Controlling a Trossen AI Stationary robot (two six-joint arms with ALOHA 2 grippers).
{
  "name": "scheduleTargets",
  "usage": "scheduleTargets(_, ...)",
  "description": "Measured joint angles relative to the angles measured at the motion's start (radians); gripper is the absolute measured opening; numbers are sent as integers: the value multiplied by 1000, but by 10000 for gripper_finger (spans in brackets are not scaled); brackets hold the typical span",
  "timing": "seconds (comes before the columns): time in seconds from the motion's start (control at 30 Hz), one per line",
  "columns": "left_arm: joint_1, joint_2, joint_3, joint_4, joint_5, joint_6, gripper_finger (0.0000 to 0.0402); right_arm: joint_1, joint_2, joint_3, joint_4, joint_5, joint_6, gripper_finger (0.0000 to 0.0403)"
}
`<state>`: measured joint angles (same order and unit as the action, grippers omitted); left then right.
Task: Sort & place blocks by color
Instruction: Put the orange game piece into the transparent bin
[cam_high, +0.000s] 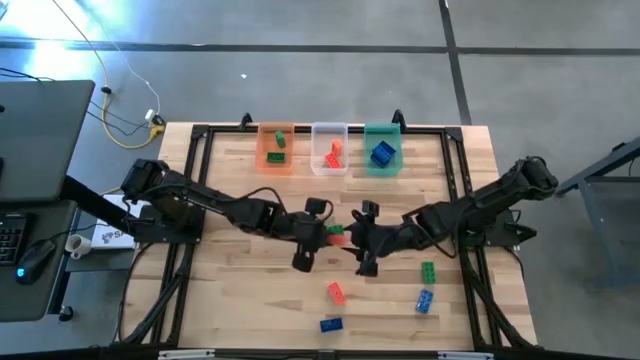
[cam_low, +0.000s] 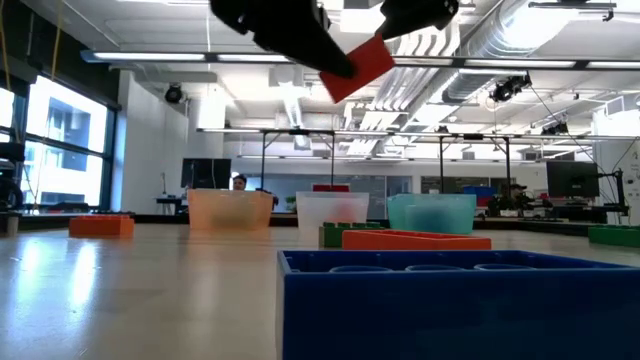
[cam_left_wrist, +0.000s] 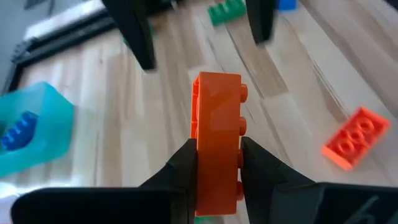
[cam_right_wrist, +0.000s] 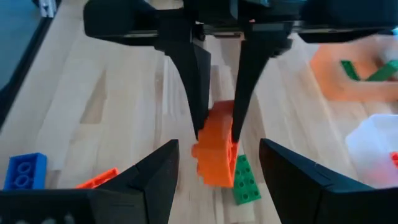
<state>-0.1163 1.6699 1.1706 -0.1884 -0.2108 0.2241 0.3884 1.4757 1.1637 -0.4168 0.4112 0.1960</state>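
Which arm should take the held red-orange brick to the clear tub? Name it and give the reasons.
Right. The left gripper has its jaws shut on the red-orange brick, lifted off the table. The right gripper is open and empty, facing it. A handover to it is under way.

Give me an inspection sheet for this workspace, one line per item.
Surface: wooden table, black frame.
Job's things: held red-orange block; loose blocks; three bins at the far edge, blocks inside.
Clutter: nothing seen.
Grippers: left gripper shut on the held block at table centre; right gripper open, facing it.
Cables: yellow and white leads on floor.
Surroundings: desk with keyboard, mouse and mug at left.
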Motion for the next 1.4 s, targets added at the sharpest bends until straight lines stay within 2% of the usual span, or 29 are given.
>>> scheduleTargets(0.13,13,0,0,40,-1,-1,62,8,0,0,-2,51,-6,210)
scheduleTargets(0.53,19,0,0,128,-2,34,63,7,0,0,-30,53,6,205)
scheduleTargets(0.67,19,0,0,137,-1,41,63,7,0,0,-52,53,14,168)
scheduleTargets(0.87,20,0,-1,138,10,28,66,7,0,0,-51,52,-10,71)
scheduleTargets(1.2,19,0,-1,138,4,19,107,6,0,0,-40,50,-6,69)
scheduleTargets(1.4,23,0,-1,135,-48,-8,123,4,0,0,-36,68,-6,69)
